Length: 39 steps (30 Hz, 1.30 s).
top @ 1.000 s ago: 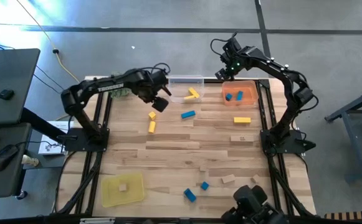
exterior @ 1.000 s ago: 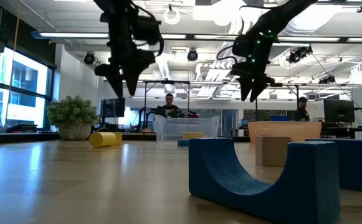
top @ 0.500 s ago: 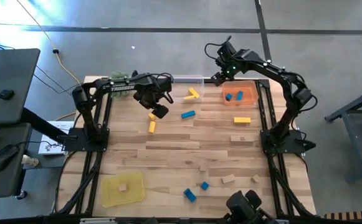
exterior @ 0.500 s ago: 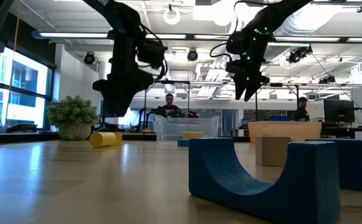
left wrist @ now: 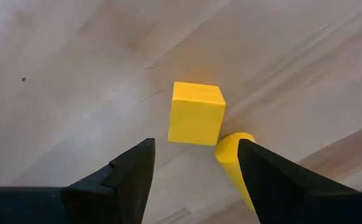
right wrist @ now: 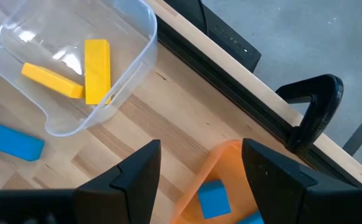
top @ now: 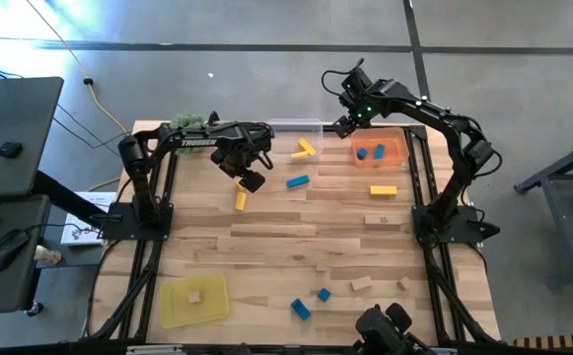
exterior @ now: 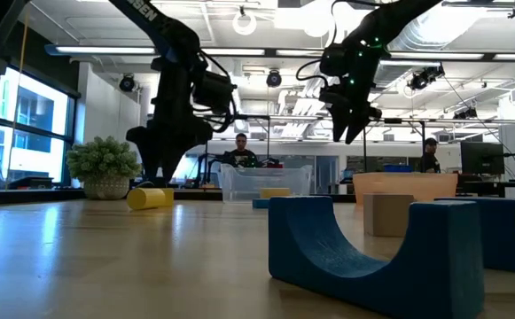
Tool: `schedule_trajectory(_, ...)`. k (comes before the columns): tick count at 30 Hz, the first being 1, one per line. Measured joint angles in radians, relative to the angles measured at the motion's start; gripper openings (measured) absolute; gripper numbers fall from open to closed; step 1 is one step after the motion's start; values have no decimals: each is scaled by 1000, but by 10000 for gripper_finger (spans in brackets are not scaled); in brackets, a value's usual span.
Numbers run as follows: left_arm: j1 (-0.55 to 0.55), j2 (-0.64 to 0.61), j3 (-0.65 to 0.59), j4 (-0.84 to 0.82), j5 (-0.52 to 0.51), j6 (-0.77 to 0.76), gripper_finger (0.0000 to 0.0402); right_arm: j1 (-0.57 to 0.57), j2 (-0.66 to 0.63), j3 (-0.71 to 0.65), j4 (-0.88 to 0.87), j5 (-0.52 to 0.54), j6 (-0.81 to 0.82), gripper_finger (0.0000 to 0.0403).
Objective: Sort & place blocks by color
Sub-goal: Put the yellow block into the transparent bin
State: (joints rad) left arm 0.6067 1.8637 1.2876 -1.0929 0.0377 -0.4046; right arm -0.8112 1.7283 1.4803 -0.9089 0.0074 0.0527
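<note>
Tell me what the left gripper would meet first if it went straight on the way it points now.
Most likely the small yellow wooden cube, centred ahead of the open left gripper; the yellow cylinder lies off to one side, by one finger.

High view: left hand point(top: 250, 177) covers the yellow cube point(left wrist: 196, 114), only visible in left wrist view. There the yellow cylinder point(left wrist: 233, 158) is partly behind a finger. Right wrist view: orange tray point(right wrist: 221, 168) and its blue blocks point(right wrist: 215, 198) cut off at frame edge.

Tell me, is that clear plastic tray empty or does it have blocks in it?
Not empty: the clear tray holds two yellow blocks, lying flat against each other.
</note>
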Motion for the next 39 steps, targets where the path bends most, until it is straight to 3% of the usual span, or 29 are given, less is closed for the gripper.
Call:
schedule_trajectory(19, 26, 4, -3, 50, 48, -5, 220, 0, 0, 0, 0, 0, 0, 213)
schedule_trajectory(32, 26, 109, -3, 46, 44, -3, 220, 0, 0, 0, -8, 0, 1, 213)
schedule_trajectory(39, 27, 109, -3, 48, 36, 13, 183, 0, 0, 0, -7, 0, 0, 213)
